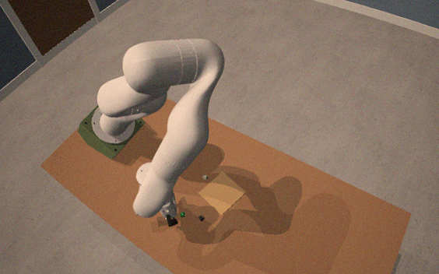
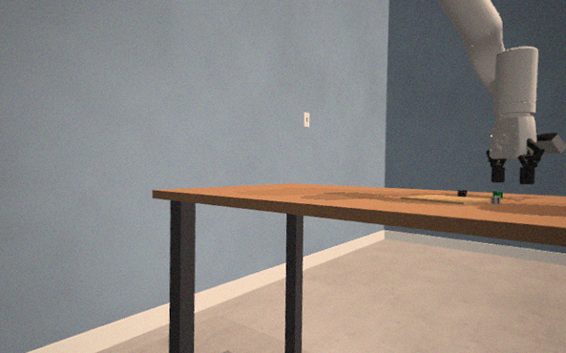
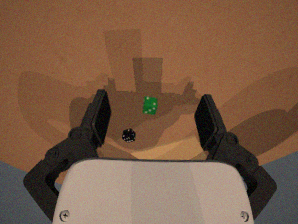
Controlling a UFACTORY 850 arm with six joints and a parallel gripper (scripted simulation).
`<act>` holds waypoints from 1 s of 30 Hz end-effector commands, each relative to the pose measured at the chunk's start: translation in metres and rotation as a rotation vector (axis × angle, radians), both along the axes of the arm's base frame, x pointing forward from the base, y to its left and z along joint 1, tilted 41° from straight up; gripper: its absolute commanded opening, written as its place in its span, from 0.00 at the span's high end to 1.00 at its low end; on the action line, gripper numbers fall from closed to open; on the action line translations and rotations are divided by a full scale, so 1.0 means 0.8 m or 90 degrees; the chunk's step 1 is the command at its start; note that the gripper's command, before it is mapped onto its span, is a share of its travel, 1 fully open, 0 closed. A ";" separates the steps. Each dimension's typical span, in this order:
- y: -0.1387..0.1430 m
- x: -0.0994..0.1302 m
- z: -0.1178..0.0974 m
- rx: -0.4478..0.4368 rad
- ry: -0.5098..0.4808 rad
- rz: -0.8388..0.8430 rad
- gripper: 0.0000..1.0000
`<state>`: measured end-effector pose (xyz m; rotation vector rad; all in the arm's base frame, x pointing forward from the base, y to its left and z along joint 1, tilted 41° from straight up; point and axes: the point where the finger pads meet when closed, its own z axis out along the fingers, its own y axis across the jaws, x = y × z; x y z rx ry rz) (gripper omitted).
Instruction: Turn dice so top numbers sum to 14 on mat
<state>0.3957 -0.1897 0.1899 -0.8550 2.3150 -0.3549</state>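
Observation:
A green die (image 1: 183, 215) (image 2: 498, 194) (image 3: 150, 105) lies on the table, off the mat. A black die (image 1: 201, 218) (image 2: 462, 193) (image 3: 129, 135) lies on the table between the green die and the mat. A white die (image 1: 205, 177) (image 2: 495, 200) lies on the table beside another side of the mat. The yellowish mat (image 1: 222, 205) (image 2: 450, 200) (image 3: 172, 152) lies flat with no die on it. My gripper (image 2: 512, 175) (image 3: 154, 102) is open and empty, pointing down above the table, with the green die below between its fingers in the wrist view. The numbers on top are too small to read surely.
The wooden table (image 1: 328, 207) (image 2: 248, 198) carries the arm's green base plate (image 1: 101, 145) at its far left end in the top view. The arm's shadows fall across the dice and part of the mat.

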 end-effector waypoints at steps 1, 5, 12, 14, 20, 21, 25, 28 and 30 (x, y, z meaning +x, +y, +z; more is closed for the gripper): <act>0.000 0.000 0.000 0.000 0.000 0.000 0.00; 0.000 0.000 0.000 0.000 0.000 0.000 0.00; 0.000 0.000 0.000 0.000 0.000 0.000 0.00; 0.000 0.000 0.000 0.000 0.000 0.000 0.00; 0.000 0.001 0.001 0.000 0.000 0.000 0.00; 0.000 0.001 0.001 0.000 0.000 0.000 0.00; 0.004 0.011 0.010 0.000 0.000 0.000 0.00; 0.011 0.026 0.022 0.000 0.000 0.000 0.00; 0.015 0.037 0.031 0.000 0.000 0.000 0.00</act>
